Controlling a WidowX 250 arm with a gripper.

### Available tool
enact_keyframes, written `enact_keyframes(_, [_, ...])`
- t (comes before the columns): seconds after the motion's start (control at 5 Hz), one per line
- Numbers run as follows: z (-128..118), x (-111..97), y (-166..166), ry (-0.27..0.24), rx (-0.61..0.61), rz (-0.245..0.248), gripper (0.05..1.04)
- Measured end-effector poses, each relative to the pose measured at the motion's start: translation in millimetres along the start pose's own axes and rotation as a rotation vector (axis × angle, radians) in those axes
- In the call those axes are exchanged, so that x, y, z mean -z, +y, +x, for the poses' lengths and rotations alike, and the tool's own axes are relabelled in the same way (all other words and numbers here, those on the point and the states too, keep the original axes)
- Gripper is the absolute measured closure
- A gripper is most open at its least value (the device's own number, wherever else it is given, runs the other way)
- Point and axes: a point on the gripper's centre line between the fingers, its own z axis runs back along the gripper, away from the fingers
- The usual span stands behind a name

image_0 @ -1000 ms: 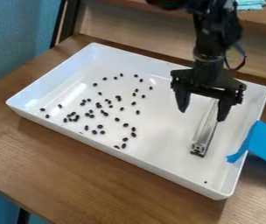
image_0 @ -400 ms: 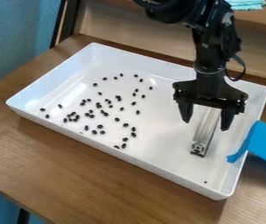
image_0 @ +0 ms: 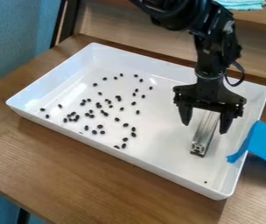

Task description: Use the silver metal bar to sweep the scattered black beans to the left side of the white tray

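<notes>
Here, toward four o'clock in a white tray [image_0: 120,155], an empty gripper [image_0: 204,127], fingers parted, above a metal bar [image_0: 203,136], ungrasped and unlifted; toward nine o'clock, scattered black beans [image_0: 134,134].

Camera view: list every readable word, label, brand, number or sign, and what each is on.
None readable.
Metal bar, white tray, blue piece at its edge: no lettering seen.
Black gripper: no text seen; small light marks on the arm above are too small to identify as print or not.
Small black pieces in the tray: too small to tell.
</notes>
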Motion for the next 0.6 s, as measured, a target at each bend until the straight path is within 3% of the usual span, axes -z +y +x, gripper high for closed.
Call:
enact_keyframes(0.2, [-3, 14, 6, 0.038, -0.001, 0.017, 0.396])
enact_keyframes(0.4, [2, 13, 22, 0.049, -0.027, 0.012, 0.675])
enact_keyframes(0.6, [5, 13, 33, 0.048, -0.031, 0.018, 0.69])
